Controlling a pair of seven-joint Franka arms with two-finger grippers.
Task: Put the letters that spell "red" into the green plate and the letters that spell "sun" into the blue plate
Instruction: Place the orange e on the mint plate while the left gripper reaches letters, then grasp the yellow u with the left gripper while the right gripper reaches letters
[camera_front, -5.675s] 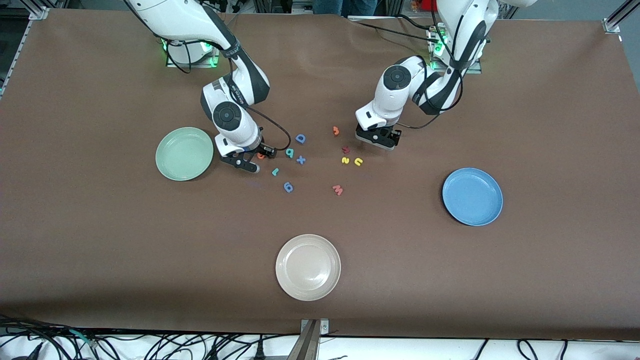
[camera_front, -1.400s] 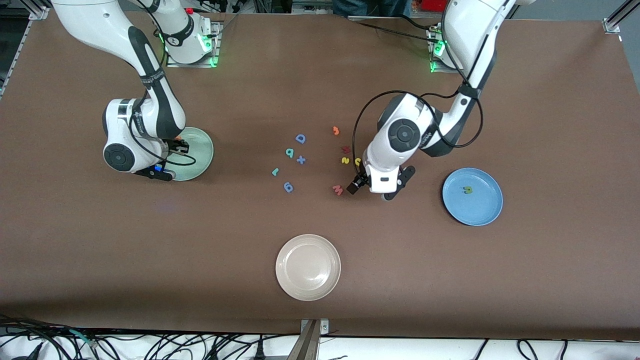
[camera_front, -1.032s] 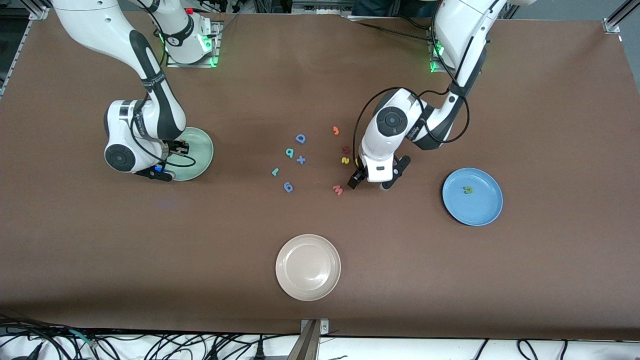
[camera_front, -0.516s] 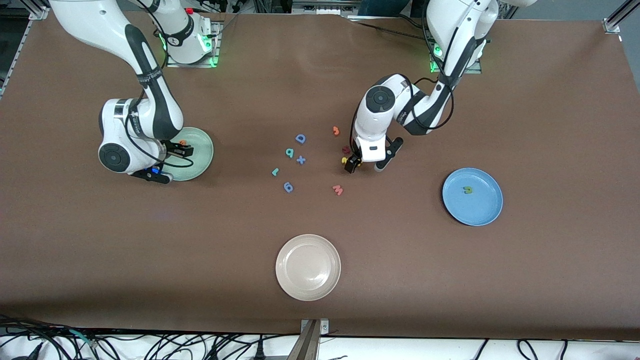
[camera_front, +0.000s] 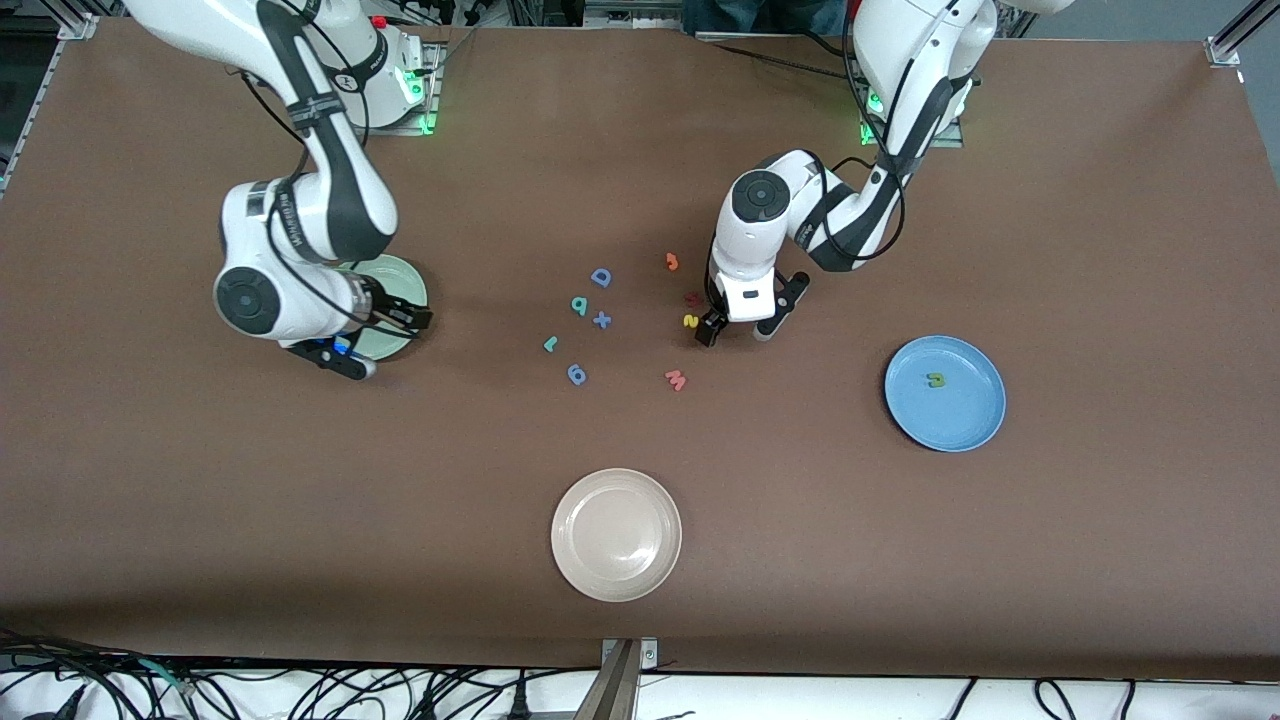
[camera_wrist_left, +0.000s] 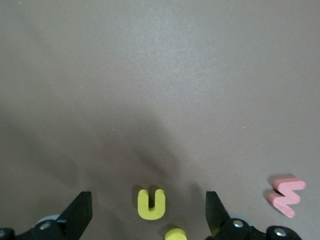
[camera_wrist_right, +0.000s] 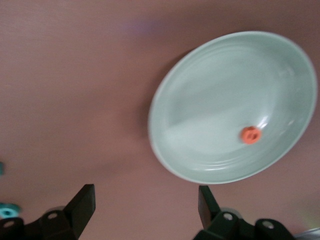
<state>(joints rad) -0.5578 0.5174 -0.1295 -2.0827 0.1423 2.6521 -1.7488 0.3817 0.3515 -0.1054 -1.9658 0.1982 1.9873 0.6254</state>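
1. White plate, nearest the front camera, holds nothing and has no part in the task
2. Blue plate holds one olive-green "n"; the green plate holds only the orange "e"
3. Right gripper hangs over the green plate's edge, jaws spread and empty; the teal "r" and teal "d" lie on the table toward the middle
4. Left gripper is low over the yellow letters, jaws wide apart, nothing held
5. Its wrist view shows the yellow "u" between the fingers, the yellow "s" just beside
6. Judgement: centre on the "u", drop straight, and close without catching the "s" or the salmon "W"
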